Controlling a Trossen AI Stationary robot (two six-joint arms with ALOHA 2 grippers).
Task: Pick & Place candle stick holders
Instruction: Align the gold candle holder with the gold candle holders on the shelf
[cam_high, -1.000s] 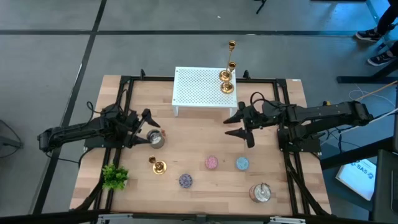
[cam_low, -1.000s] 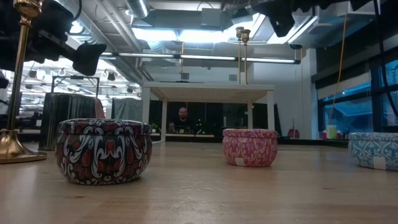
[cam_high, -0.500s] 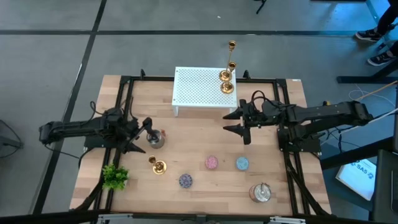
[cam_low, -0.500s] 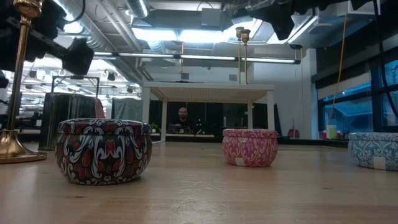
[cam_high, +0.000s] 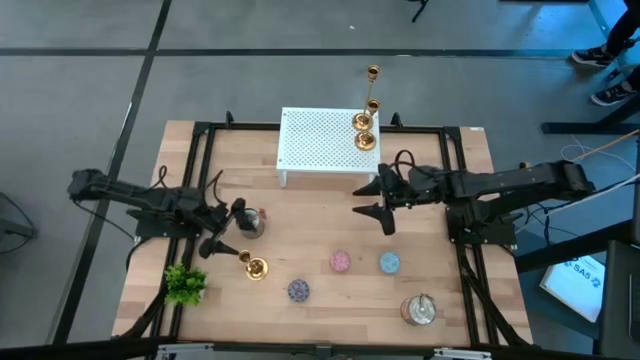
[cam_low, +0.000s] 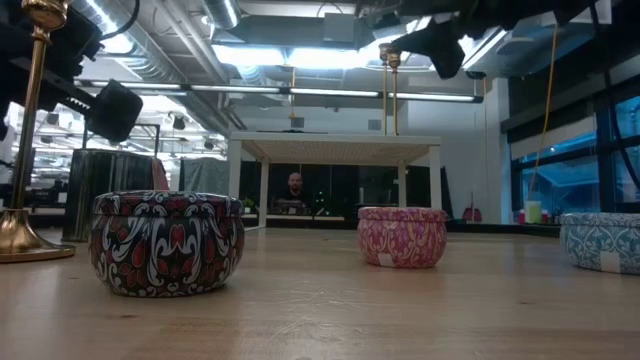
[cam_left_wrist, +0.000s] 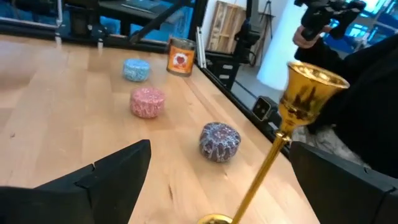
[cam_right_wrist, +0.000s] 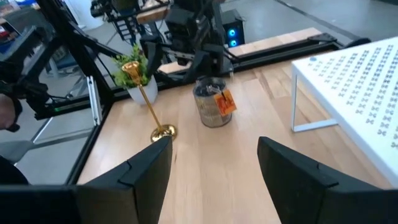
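Observation:
One gold candle stick holder (cam_high: 252, 266) stands on its round base on the table's near left part; it also shows in the left wrist view (cam_left_wrist: 292, 118), the right wrist view (cam_right_wrist: 148, 102) and the low view (cam_low: 28, 130). Two more gold holders (cam_high: 365, 132) stand on the white perforated rack (cam_high: 320, 140) at the far side. My left gripper (cam_high: 228, 229) is open and empty, just left of the table holder, whose stem stands ahead of the open fingers (cam_left_wrist: 221, 149). My right gripper (cam_high: 375, 201) is open and empty over the table's middle, near the rack.
A silver tin (cam_high: 250, 222) stands right beside my left gripper. Pink (cam_high: 340, 261), blue (cam_high: 389, 262) and purple (cam_high: 298, 291) round tins lie near the front edge. Another silver tin (cam_high: 420, 310) stands at the near right, and a small green plant (cam_high: 185, 285) at the near left.
My left gripper has swung toward the table's near edge, past the silver tin and toward the gold holder on the table, staying open. My right gripper has drifted a little toward the table's left, still open. No holder has moved.

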